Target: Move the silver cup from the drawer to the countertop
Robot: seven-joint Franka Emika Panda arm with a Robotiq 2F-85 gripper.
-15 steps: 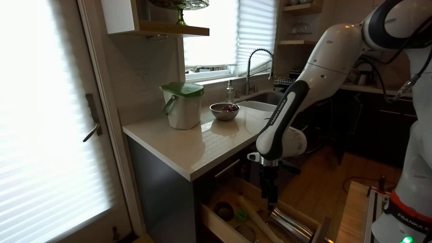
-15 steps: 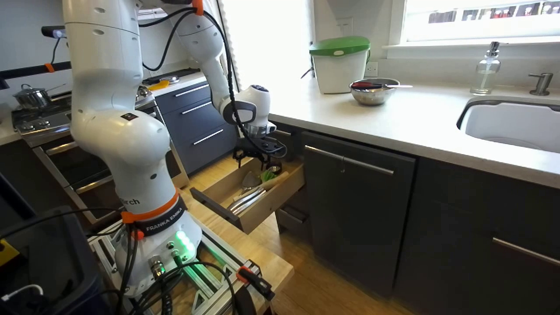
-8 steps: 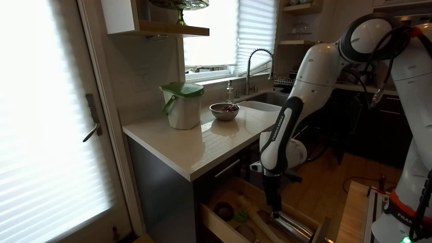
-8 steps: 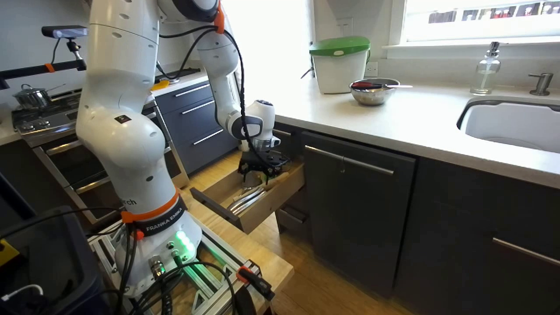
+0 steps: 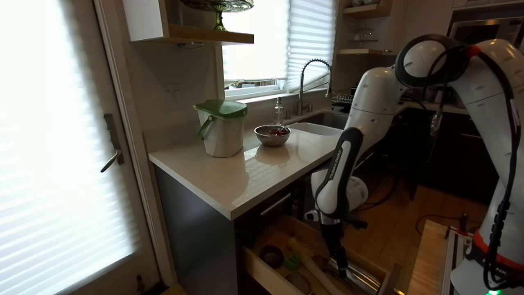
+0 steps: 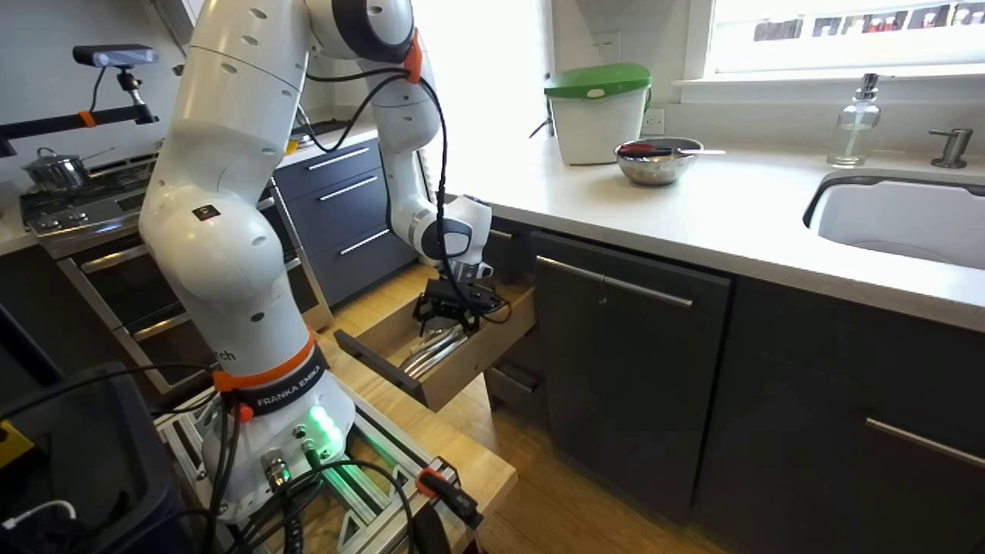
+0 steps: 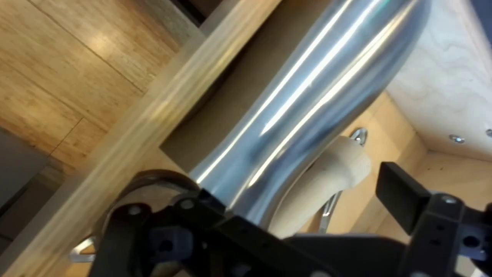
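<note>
The silver cup [image 7: 307,96] lies on its side in the open drawer [image 7: 153,127], close along one side wall. It also shows in both exterior views [image 5: 362,280] [image 6: 435,355]. My gripper [image 7: 307,202] is open, with its fingers down inside the drawer at the cup's inner end. In the wrist view one finger covers that end and the other finger [image 7: 399,196] stands apart, past a pale wooden rolling pin [image 7: 330,173]. I cannot tell whether a finger touches the cup. The gripper also shows low in the drawer in both exterior views [image 5: 342,270] [image 6: 446,331]. The countertop [image 5: 200,176] is above the drawer.
A white container with a green lid [image 5: 223,131] and a metal bowl with red-handled scissors [image 5: 272,136] stand on the countertop. The drawer also holds a dark bowl [image 5: 271,256] and a green item [image 5: 292,261]. The countertop edge [image 5: 254,207] overhangs the drawer's inner end.
The gripper has moved down into the drawer and towards the drawer front, from above the cup's inner end to low beside it. The cup and the drawer have not visibly moved.
</note>
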